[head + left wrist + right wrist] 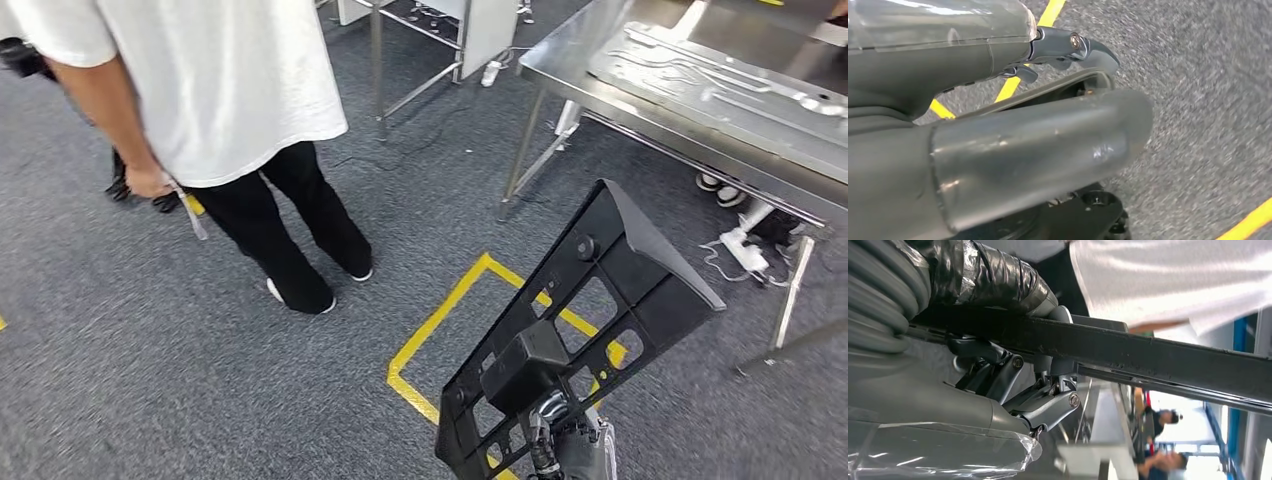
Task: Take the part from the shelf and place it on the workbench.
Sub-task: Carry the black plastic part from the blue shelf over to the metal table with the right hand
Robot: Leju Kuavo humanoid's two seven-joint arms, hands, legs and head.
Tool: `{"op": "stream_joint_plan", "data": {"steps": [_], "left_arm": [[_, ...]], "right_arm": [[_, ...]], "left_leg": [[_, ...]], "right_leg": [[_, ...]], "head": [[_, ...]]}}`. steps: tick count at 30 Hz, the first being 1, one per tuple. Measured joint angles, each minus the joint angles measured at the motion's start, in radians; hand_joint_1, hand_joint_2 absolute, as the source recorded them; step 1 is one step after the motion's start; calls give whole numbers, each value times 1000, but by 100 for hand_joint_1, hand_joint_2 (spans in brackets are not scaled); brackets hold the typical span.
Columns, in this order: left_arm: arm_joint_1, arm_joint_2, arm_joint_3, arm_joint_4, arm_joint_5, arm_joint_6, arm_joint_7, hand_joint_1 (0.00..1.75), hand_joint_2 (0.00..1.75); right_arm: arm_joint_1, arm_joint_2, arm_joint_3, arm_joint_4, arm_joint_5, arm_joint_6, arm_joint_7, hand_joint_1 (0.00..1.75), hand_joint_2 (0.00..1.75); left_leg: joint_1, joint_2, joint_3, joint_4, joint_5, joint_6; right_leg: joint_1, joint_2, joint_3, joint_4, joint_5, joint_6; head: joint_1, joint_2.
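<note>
Workshop: steel workbench, grey carpet w/ yellow floor tape, cables.

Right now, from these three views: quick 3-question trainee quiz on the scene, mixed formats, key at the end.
1. True or false: the black part already lies on the workbench.
2. The yellow tape outline is on: A) the carpet B) the workbench C) a shelf.
3. Fill in: in the right wrist view, the right hand grips the ____.

Key: 1 false; 2 A; 3 black part.
</note>
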Motion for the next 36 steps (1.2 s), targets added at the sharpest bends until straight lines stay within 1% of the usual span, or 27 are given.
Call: {"op": "stream_joint_plan", "data": {"steps": [1, 2, 4, 6, 7, 8, 9, 11, 13, 14, 15, 16, 17, 18, 20, 21, 22, 23, 24, 26, 28, 29, 30, 31, 32, 34, 36], "left_arm": [[0, 0, 0, 0, -1, 0, 1, 0, 0], [-1, 0, 0, 0, -2, 1, 1, 0, 0], [-3, -1, 0, 0, -4, 1, 4, 0, 0], [-4, -1, 0, 0, -6, 2, 6, 0, 0], [-5, -1, 0, 0, -7, 2, 7, 0, 0], [-7, -1, 0, 0, -7, 2, 8, 0, 0], [-9, -1, 0, 0, -8, 2, 9, 0, 0], [-10, -1, 0, 0, -8, 2, 11, 0, 0], [-8, -1, 1, 0, -8, 3, 12, 0, 0], [-7, -1, 2, 0, -9, 4, 13, 0, 0], [-6, -1, 3, 0, -10, 4, 13, 0, 0], [-5, 0, 4, 0, -10, 4, 14, 0, 0], [-4, 0, 5, 0, -11, 5, 14, 0, 0], [-4, 0, 5, 0, -12, 5, 14, 0, 0], [-4, 2, 6, 0, -14, 7, 14, 0, 0], [-5, 3, 7, 0, -15, 8, 14, 0, 0], [-7, 3, 7, 0, -16, 10, 14, 0, 0], [-8, 4, 7, 0, -17, 11, 14, 0, 0], [-10, 4, 7, 0, -17, 12, 14, 0, 0], [-10, 3, 8, 1, -18, 13, 15, 0, 0], [-8, 3, 8, 1, -19, 13, 16, 0, 0], [-6, 3, 8, 1, -19, 13, 17, 0, 0], [-5, 3, 8, 1, -20, 13, 19, 0, 0], [-5, 3, 8, 1, -21, 13, 21, 0, 0], [-6, 3, 8, 1, -21, 13, 24, 0, 0], [-7, 2, 8, 1, -23, 12, 30, 0, 0], [-10, 1, 8, 1, -26, 12, 35, 0, 0]], "right_arm": [[1, -1, 0, 0, -1, -1, 2, 175, 175], [1, -1, 0, 0, -2, -1, 4, 175, 175], [0, -2, 0, -2, -4, -3, 8, 175, 175], [-1, -2, 1, -4, -6, -6, 11, 175, 175], [-1, -2, 1, -5, -6, -7, 11, 175, 175], [-1, -2, 1, -6, -7, -8, 11, 175, 175], [1, -3, 1, -7, -8, -8, 11, 175, 175], [1, -3, 2, -9, -8, -8, 11, 175, 175], [-1, -3, 4, -10, -9, -9, 12, 175, 175], [-2, -3, 6, -10, -10, -10, 13, 175, 175], [-1, -3, 7, -10, -11, -12, 15, 175, 175], [0, -3, 8, -10, -13, -14, 16, 175, 175], [0, -3, 9, -10, -14, -16, 17, 175, 175], [0, -4, 11, -10, -15, -18, 18, 175, 175], [-1, -5, 15, -10, -16, -22, 19, 175, 175], [-1, -6, 18, -10, -16, -24, 20, 175, 175], [-1, -7, 21, -10, -16, -26, 20, 175, 175], [0, -8, 23, -10, -16, -28, 20, 175, 175], [2, -9, 24, -11, -16, -30, 20, 175, 175], [2, -10, 25, -11, -16, -30, 20, 175, 175], [-2, -13, 28, -12, -15, -30, 21, 175, 175], [-3, -14, 30, -12, -15, -30, 21, 175, 175], [-4, -15, 32, -12, -15, -31, 21, 175, 175], [-4, -17, 33, -12, -14, -32, 22, 175, 175], [-4, -18, 34, -12, -10, -35, 23, 175, 175], [-5, -19, 39, -12, 4, -46, 26, 175, 175], [-7, -22, 51, -11, 27, -65, 29, 175, 175]], "left_leg": [[0, 14, 2, 0, -2, -1], [0, 27, 6, 0, -5, -3], [-2, 50, 16, 0, -13, -10], [-6, 69, 23, 1, -19, -18], [-8, 79, 25, 0, -21, -23], [-8, 88, 29, -2, -23, -28], [-7, 87, 33, -1, -28, -34], [-5, 46, 20, 43, -61, -44], [-2, -3, -37, 161, -122, -49], [-2, -12, -71, 226, -146, -50], [-2, -16, -95, 268, -152, -52], [-1, -17, -104, 276, -138, -52], [-1, -20, -95, 244, -105, -51], [0, -31, -72, 182, -63, -50], [2, -74, -27, 66, -12, -43], [2, -91, -17, 34, -6, -39], [1, -97, -14, 25, -9, -35], [0, -89, -12, 20, -8, -30], [0, -78, -10, 16, -5, -23], [4, -55, -4, 5, 3, -8], [5, -29, -3, 1, 4, -1], [4, -14, -2, 1, 3, 0], [4, 0, -2, 1, 1, -1], [4, 15, 0, 2, -1, -2], [4, 29, 3, 2, -4, -4], [4, 48, 12, 2, -12, -11], [1, 59, 18, 2, -20, -22]], "right_leg": [[-1, -4, 4, -7, 15, 1], [-1, -11, 27, -51, 46, 0], [7, -60, 99, -185, 104, -10], [19, -94, 134, -256, 121, -24], [24, -90, 134, -259, 119, -30], [22, -76, 133, -262, 121, -35], [19, -64, 135, -266, 123, -39], [12, -40, 141, -277, 128, -52], [9, -17, 143, -280, 130, -61], [10, -4, 142, -279, 130, -63], [10, 12, 143, -278, 130, -63], [10, 28, 143, -276, 130, -63], [10, 44, 144, -273, 129, -62], [9, 59, 144, -269, 127, -59], [10, 84, 138, -258, 123, -52], [9, 94, 133, -253, 122, -46], [9, 105, 129, -252, 123, -40], [7, 115, 125, -252, 125, -33], [6, 115, 123, -252, 126, -28], [7, 71, 106, -218, 102, -17], [6, 14, 59, -120, 44, -7], [3, 4, 27, -57, 17, -2], [0, 0, 4, -12, 4, 1], [-3, -3, -5, 5, 8, 4], [-4, -8, 7, -20, 32, 5], [-4, -29, 76, -150, 97, 1], [3, -43, 126, -244, 125, -9]], "head": [[0, 0], [0, 0], [0, 0], [0, 0], [0, 0], [0, 0], [0, 0], [-1, 0], [-1, 0], [-1, 0], [-1, 0], [-1, 0], [-1, 0], [-1, 0], [-1, 0], [-1, 0], [-1, 0], [-1, 0], [-1, 0], [0, 0], [1, 0], [1, 0], [1, 0], [1, 0], [2, 0], [1, 0], [1, 0]]}}
